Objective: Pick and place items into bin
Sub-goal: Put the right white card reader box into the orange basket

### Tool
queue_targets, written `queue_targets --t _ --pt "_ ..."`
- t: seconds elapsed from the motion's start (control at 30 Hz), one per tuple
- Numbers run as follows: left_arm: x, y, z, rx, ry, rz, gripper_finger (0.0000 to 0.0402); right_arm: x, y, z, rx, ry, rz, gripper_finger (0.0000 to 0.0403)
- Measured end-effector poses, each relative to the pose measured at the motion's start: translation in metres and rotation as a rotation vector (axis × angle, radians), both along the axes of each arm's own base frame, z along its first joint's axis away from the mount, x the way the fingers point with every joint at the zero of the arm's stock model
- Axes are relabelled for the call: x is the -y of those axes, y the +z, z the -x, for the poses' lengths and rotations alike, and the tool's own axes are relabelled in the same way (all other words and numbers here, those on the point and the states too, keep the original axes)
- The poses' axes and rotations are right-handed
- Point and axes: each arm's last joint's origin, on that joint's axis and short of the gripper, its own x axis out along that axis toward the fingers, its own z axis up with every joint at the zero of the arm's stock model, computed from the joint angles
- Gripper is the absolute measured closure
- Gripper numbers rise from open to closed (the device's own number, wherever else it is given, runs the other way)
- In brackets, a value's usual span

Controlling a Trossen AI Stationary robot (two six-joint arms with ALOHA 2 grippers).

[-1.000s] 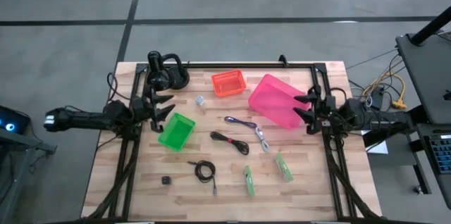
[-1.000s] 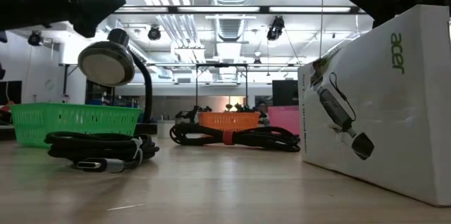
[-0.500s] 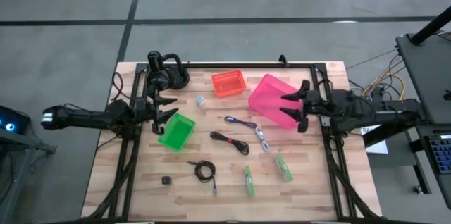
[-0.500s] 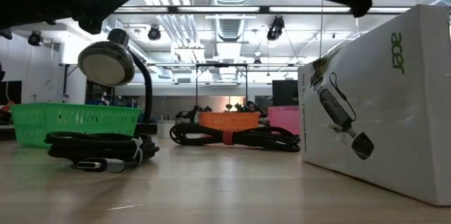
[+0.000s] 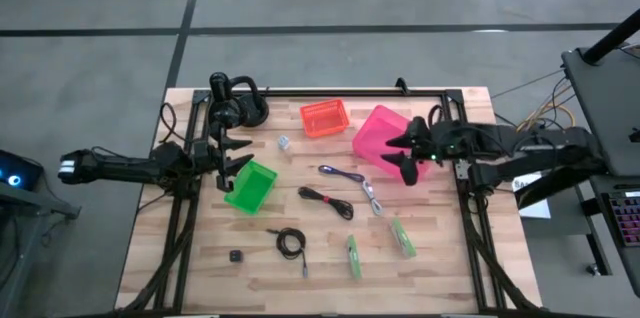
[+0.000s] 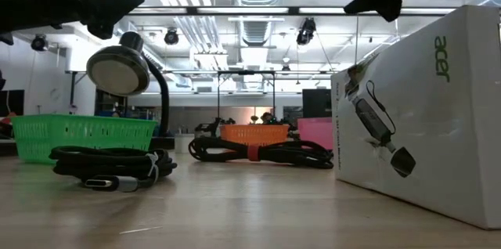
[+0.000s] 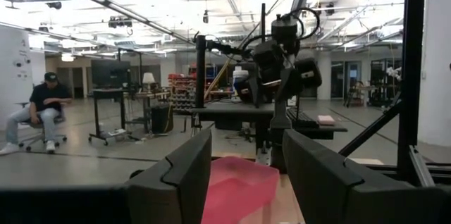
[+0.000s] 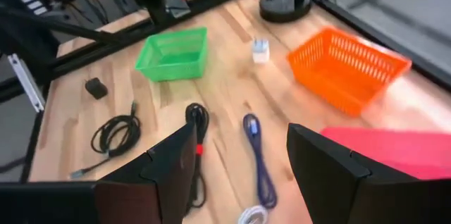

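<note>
Nearest the bench [image 5: 200,258] front: two green packets [image 5: 378,245], coiled black cables [image 5: 291,243], tiny black block [image 5: 236,256], all loose. Farther back, purple cable [image 8: 257,159], untouched. Right end effector [image 5: 398,155] spread wide above pink bin [image 5: 375,133], probably lining up a pick. Left end effector [image 5: 232,151] spread beside green bin [image 5: 250,186], waiting.

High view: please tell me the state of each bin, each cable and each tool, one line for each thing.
Pink bin: upright, empty.
Orange basket: upright, empty.
Green basket: upright, empty.
Purple cable: loose on the table.
Black cable: coiled on the table.
Left tool: open, holding nothing.
Right tool: open, above the pink bin.
</note>
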Motion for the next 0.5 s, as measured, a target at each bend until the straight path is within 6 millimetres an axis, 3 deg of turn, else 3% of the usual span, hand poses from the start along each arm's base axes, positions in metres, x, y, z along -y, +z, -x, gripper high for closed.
queue_targets --t 0.27,0.5 --pt "0.0 -0.005 -0.002 -0.026 0.001 0.0 0.024 -0.005 0.016 -0.011 -0.225 -0.137 -0.205 0.0193" --pt "0.0 -0.01 -0.003 -0.053 0.003 0.001 0.024 -0.026 0.022 -0.026 -0.392 -0.196 -0.312 0.0193"
